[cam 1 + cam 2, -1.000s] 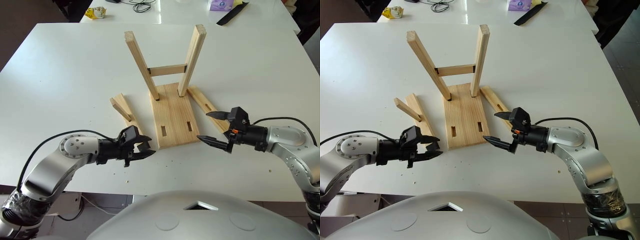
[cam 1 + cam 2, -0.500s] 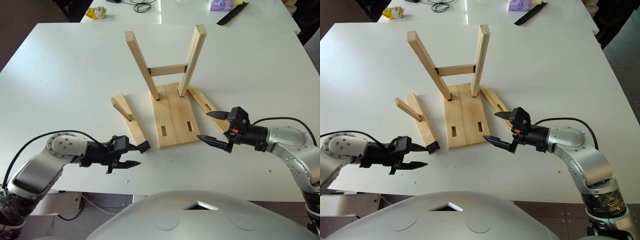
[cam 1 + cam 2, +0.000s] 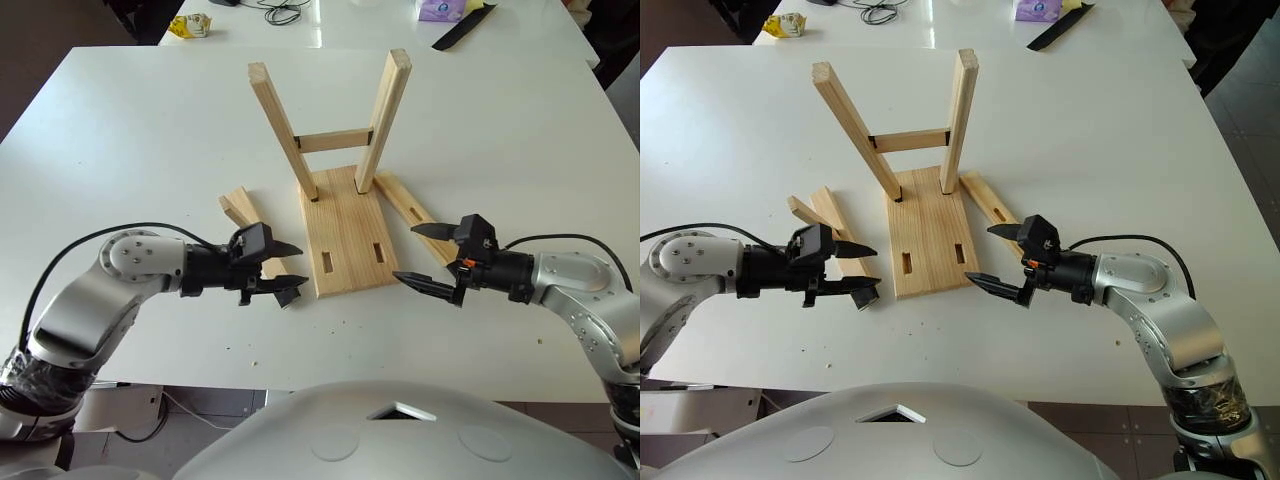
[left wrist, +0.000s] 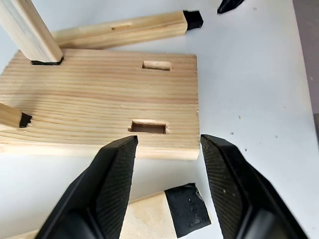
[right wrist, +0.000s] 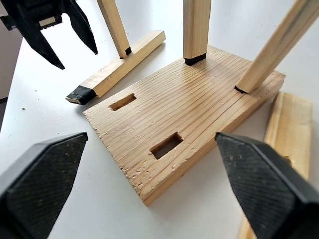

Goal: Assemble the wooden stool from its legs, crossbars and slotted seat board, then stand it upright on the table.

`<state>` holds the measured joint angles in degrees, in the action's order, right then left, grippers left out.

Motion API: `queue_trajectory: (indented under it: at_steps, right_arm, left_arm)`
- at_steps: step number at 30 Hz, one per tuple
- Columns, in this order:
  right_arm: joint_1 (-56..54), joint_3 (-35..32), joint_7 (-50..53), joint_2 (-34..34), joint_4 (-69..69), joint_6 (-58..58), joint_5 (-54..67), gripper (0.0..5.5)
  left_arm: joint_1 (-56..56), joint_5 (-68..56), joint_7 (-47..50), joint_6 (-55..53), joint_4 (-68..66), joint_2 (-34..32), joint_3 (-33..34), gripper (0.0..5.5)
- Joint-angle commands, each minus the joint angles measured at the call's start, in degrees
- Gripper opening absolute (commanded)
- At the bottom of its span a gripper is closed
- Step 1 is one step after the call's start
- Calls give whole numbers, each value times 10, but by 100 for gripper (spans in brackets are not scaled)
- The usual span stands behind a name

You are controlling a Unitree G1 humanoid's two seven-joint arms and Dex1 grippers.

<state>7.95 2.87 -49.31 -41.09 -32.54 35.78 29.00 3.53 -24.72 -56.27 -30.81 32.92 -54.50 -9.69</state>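
Though both empty, left claw (image 3: 298,272) half open astride the loose leg (image 4: 145,220), right claw (image 3: 405,252) wide open beside seat board (image 3: 345,235).

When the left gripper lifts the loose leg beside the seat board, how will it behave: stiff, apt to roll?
The loose leg looks like solid squared wood, so it should stay stiff and probably not roll. Held at its black-tipped end, where the left gripper stands half open, it may tip down at the far end, beyond the crossbar at the leg's middle.
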Motion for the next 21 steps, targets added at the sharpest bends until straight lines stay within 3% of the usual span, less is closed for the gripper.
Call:
queue_trajectory:
  at_steps: [1,13,21]
  right_arm:
    - [-6,3,3,-2,3,-6,-4,475]
    - [-2,5,8,1,4,-7,-5,475]
    - [-2,5,10,0,6,-9,-5,475]
  left_arm:
    - [9,43,4,26,7,7,-35,236]
    - [39,122,-48,107,-33,-25,-67,236]
    - [44,134,-78,134,-47,-46,-52,236]
